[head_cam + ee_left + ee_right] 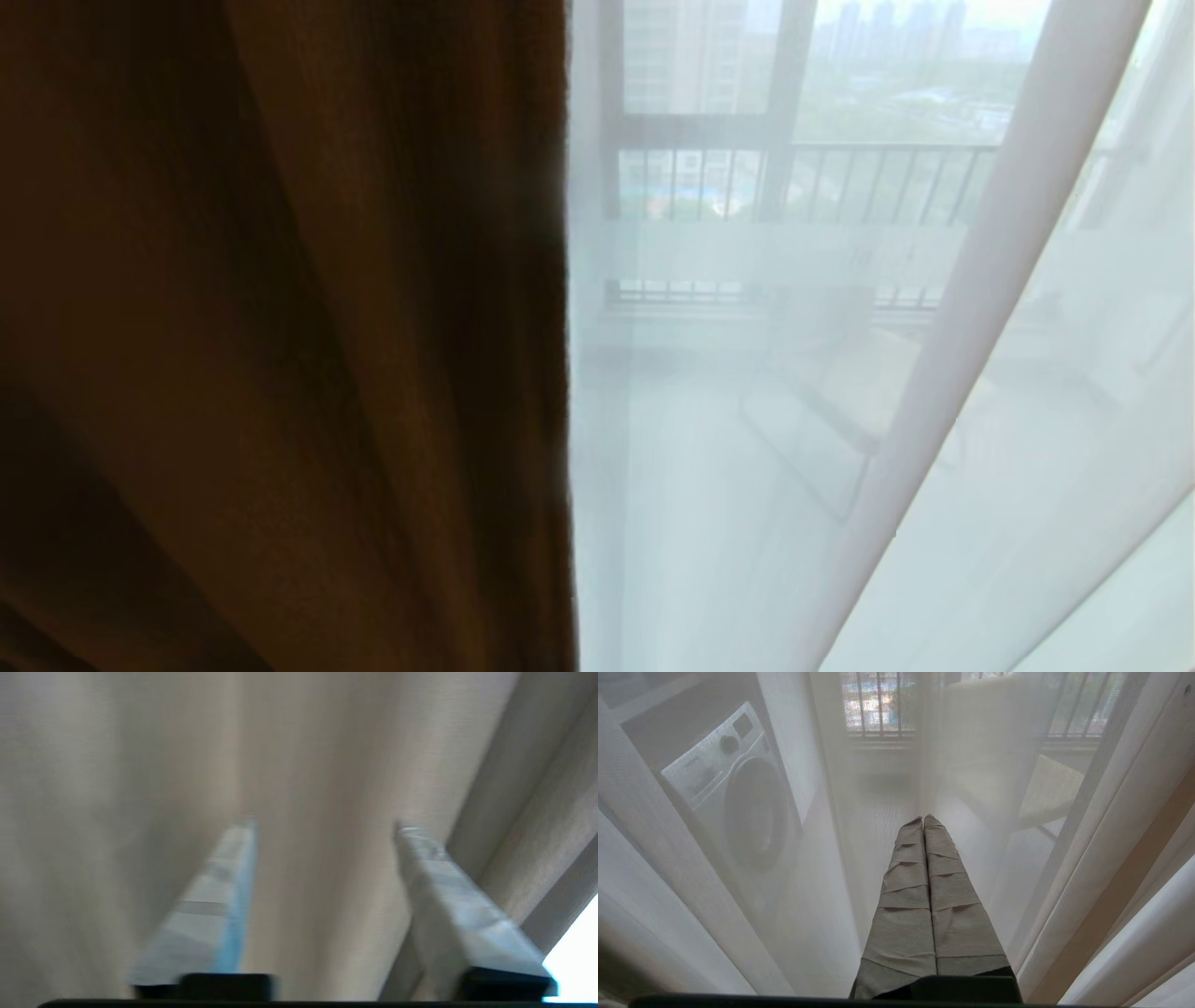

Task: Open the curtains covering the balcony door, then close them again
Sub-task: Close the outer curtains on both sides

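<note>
Behind sheers (840, 868), washing machine (733, 793) markings are unreadable.

Head cam sits v. close behind the thick drape (280, 373), facing out thru the sheer (747, 467) twd the balcony railing (840, 182). Left wrist cam looks along its fingers (219, 905), nearly against thick drape folds. Right wrist cam looks along its fingers (924, 896) thru sheer. Head + right wrist cams share sheer, railing, balcony floor
</note>
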You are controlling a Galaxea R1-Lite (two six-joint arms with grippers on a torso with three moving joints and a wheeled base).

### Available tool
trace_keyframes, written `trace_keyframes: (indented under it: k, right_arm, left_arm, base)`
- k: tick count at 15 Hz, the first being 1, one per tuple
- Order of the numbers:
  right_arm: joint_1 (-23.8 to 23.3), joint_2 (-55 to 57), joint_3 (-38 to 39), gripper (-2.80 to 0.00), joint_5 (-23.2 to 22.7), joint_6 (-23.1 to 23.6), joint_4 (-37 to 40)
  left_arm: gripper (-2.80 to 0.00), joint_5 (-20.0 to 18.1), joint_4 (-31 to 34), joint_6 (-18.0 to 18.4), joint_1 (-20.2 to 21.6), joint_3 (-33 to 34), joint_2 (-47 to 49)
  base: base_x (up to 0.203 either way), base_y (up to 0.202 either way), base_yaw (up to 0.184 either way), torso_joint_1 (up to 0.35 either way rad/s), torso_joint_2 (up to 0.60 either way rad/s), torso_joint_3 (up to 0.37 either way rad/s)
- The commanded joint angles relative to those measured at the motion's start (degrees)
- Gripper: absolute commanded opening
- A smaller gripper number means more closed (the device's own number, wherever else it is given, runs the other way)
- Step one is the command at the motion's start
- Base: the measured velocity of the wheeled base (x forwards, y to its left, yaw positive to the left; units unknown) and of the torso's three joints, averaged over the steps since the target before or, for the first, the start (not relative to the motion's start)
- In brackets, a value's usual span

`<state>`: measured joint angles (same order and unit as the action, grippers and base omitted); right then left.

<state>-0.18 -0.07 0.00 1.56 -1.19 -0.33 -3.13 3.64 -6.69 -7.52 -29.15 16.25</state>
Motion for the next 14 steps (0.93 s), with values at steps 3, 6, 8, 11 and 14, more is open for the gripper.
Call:
trace_keyframes:
  k: [3,6,8,11,14]
  right_arm:
    - [0.0,0.1,0.0,-2.8,0.0,0.0,0.0]
    - [-0.1,0.1,0.0,-2.8,0.0,0.0,0.0]
    - [0.0,0.1,0.0,-2.8,0.0,0.0,0.0]
    - [0.0,0.1,0.0,-2.8,0.0,0.0,0.0]
    - [0.0,0.1,0.0,-2.8,0.0,0.0,0.0]
  left_arm:
    - [-2.8,-0.2,-0.5,0.2,0.0,4.4,0.2]
    - [-2.8,-0.1,-4.4,0.7,0.0,11.6,0.2]
    - [-2.8,0.7,-9.5,1.6,0.0,18.1,0.2]
    - [-2.8,2.7,-17.2,5.6,0.0,26.7,0.2]
    - [-2.8,3.1,-14.8,8.9,0.0,29.2,0.2]
  base:
    - [0.0,0.0,0.0,0.0,0.0,0.0]
    - [0.0,0.0,0.0,0.0,0.0,0.0]
    - [0.0,0.0,0.0,0.0,0.0,0.0]
    - [0.0,0.0,0.0,0.0,0.0,0.0]
    - [0.0,0.0,0.0,0.0,0.0,0.0]
